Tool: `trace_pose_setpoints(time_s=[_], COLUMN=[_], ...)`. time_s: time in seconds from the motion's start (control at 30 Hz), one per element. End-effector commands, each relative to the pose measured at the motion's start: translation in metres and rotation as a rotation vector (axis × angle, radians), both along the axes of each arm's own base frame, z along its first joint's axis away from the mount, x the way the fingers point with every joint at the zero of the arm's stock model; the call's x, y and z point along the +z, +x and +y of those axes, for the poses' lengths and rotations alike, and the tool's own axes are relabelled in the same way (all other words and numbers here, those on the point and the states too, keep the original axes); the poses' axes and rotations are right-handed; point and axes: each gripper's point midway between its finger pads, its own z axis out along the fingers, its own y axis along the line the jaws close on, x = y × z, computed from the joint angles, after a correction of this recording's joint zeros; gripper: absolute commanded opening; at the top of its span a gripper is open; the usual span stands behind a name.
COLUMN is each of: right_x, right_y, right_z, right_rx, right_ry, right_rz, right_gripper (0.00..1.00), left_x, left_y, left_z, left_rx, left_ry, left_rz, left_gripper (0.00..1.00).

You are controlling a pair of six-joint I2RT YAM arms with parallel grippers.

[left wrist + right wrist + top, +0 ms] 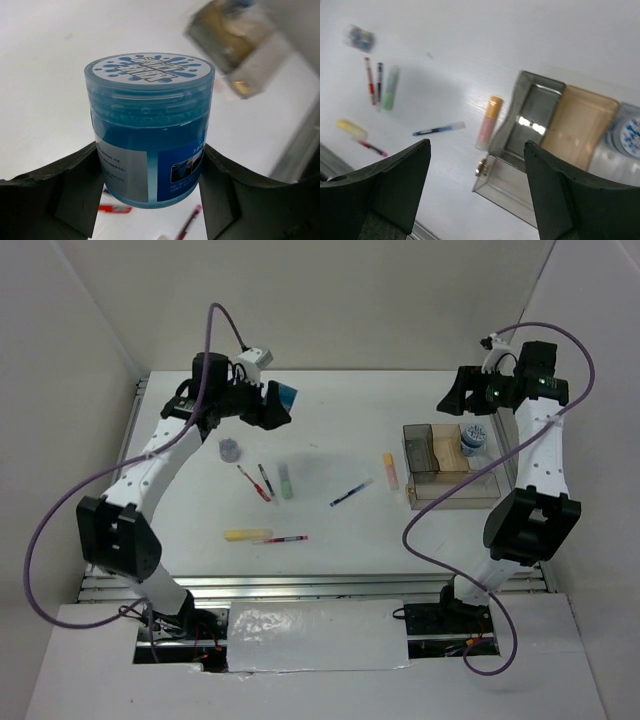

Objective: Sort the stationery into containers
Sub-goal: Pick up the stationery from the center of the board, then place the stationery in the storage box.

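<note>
Blue translucent plastic is what the left gripper is clamped on: a round blue jar with a printed lid, taken by its lower half, one finger pressed on each side of the wall. In the top view the jar is held in the air above the table, well to the left of the compartment box. The jar is judged to be stiff, and its filling, which seems to be a gel, may give it some weight. The wall is smooth and curved, so a slip or a turn between the pads can be expected if the grip is loosened. A hold across the full width, below the lid, is thought to be safest. The right gripper is seen with its jaws wide apart and nothing between them, hanging near the far edge of the box. A round blue-and-white thing lies in the far right part of the box. The white table looks flat and smooth, so thin pens may be hard to pinch from it. An orange highlighter lies just beside the left wall of the box. A blue pen, a green highlighter and a grey-patterned tape roll lie farther to the left. White walls are seen to the left and right of the table and behind it.
</note>
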Motion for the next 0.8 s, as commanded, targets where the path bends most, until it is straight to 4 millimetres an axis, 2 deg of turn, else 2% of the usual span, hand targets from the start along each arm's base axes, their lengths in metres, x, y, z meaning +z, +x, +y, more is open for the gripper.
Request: trace_pose_setpoints(time_s=[0.0, 0.07, 0.1, 0.13, 0.17, 0.2, 0.23, 0.27, 0.3, 0.37, 0.4, 0.5, 0.6, 0.77], right_x=[0.063, 0.078, 0.09, 0.097, 0.104, 0.119, 0.123, 0.128, 0.136, 0.138, 0.137, 0.129, 0.117, 0.112], right_y=[-0.025, -0.038, -0.04, -0.049, -0.055, -0.063, -0.068, -0.077, -0.085, -0.095, -0.105, -0.123, -0.128, -0.135], right_z=[0.051, 0.077, 0.087, 0.098, 0.116, 0.129, 0.139, 0.16, 0.173, 0.191, 0.208, 0.232, 0.247, 0.257], right_rx=[0.2, 0.252, 0.293, 0.308, 0.355, 0.402, 0.425, 0.483, 0.521, 0.572, 0.62, 0.688, 0.708, 0.741], right_ry=[0.111, 0.152, 0.164, 0.191, 0.207, 0.219, 0.232, 0.246, 0.243, 0.239, 0.248, 0.264, 0.256, 0.296], right_rz=[-0.151, -0.187, -0.24, -0.252, -0.269, -0.324, -0.328, -0.331, -0.349, -0.353, -0.34, -0.302, -0.262, -0.199], right_gripper=[0.82, 0.83, 0.85, 0.86, 0.87, 0.9, 0.91, 0.92, 0.93, 0.95, 0.96, 0.98, 1.0, 1.0], left_x=[0.039, 0.065, 0.056, 0.065, 0.066, 0.066, 0.064, 0.063, 0.064, 0.066, 0.069, 0.071, 0.073, 0.074], left_y=[-0.06, -0.086, -0.097, -0.106, -0.113, -0.121, -0.126, -0.13, -0.14, -0.148, -0.155, -0.168, -0.179, -0.195], left_z=[-0.048, -0.056, -0.06, -0.062, -0.065, -0.071, -0.074, -0.077, -0.082, -0.086, -0.089, -0.091, -0.092, -0.099], left_rx=[-0.363, -0.456, -0.473, -0.495, -0.52, -0.547, -0.562, -0.582, -0.618, -0.649, -0.665, -0.713, -0.751, -0.807], left_ry=[-0.225, -0.322, -0.338, -0.355, -0.364, -0.365, -0.362, -0.354, -0.355, -0.351, -0.348, -0.341, -0.357, -0.313], left_rz=[-0.087, -0.143, -0.12, -0.144, -0.141, -0.126, -0.105, -0.106, -0.088, -0.106, -0.123, -0.148, -0.152, -0.216], left_gripper=[0.2, 0.2, 0.2, 0.2, 0.2, 0.2, 0.19, 0.18, 0.18, 0.18, 0.18, 0.2, 0.21, 0.22])
